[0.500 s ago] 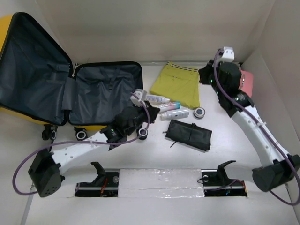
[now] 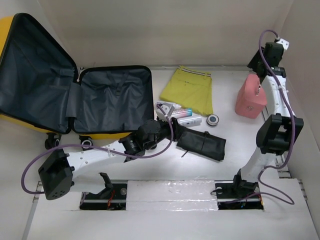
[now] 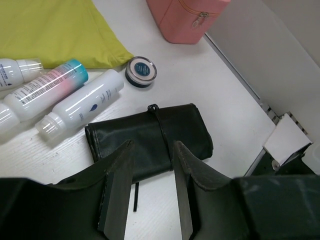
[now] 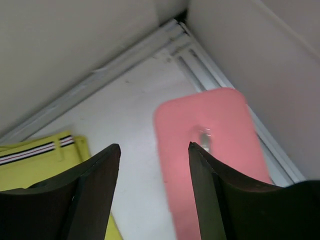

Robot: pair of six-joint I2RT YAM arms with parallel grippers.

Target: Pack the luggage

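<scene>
The luggage (image 2: 110,97) lies open at the left, a yellow shell with dark grey lining and its lid (image 2: 35,75) propped up. My left gripper (image 2: 170,131) hovers just right of it, over the near end of a black roll pouch (image 2: 202,142). In the left wrist view this gripper (image 3: 152,145) is open and holds nothing, with the pouch (image 3: 145,140) below its tips. My right gripper (image 2: 254,65) hangs high at the far right. Seen from the right wrist, it (image 4: 153,146) is open and empty above the small pink case (image 4: 215,150).
A folded yellow garment (image 2: 189,89) lies at the back centre. Three bottles (image 2: 182,117) and a round tin (image 2: 213,120) sit between it and the pouch. The pink case (image 2: 250,100) stands near the right wall. Walls enclose the table at the back and on the right.
The right arm has come down and drawn back from the pink case, which now stands uncovered and slightly left of before. The left gripper has shifted right toward the black pouch.
</scene>
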